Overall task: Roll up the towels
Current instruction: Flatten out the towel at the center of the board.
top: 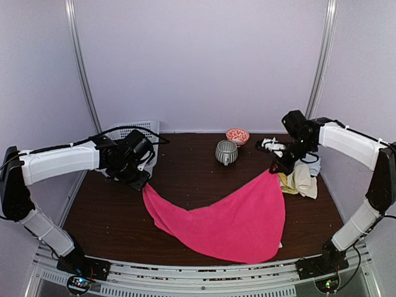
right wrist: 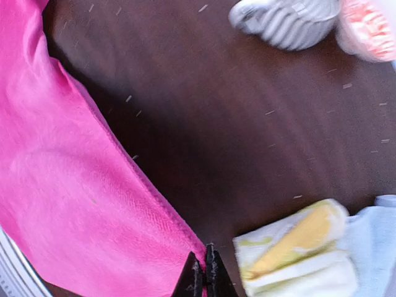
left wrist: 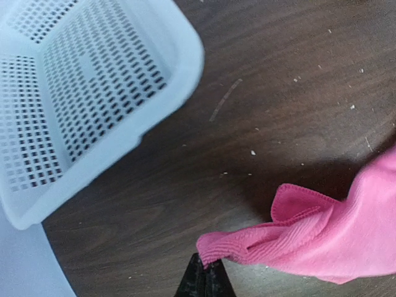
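A bright pink towel (top: 232, 216) hangs spread between both arms over the dark table, its lower edge near the front rail. My left gripper (top: 143, 183) is shut on its left corner, seen in the left wrist view as a bunched pink towel corner (left wrist: 247, 244) at the left gripper tips (left wrist: 205, 263). My right gripper (top: 274, 169) is shut on the right corner; the right wrist view shows the pink towel's hem (right wrist: 154, 204) running into the right gripper tips (right wrist: 204, 255). Rolled yellow, cream and pale blue towels (top: 302, 178) lie at the right, and the yellow rolled towel (right wrist: 297, 241) shows close by.
A white perforated basket (left wrist: 93, 93) stands at the back left, beside my left arm. A grey striped mug (top: 226, 151) and a small red-patterned bowl (top: 237, 135) sit at the back centre.
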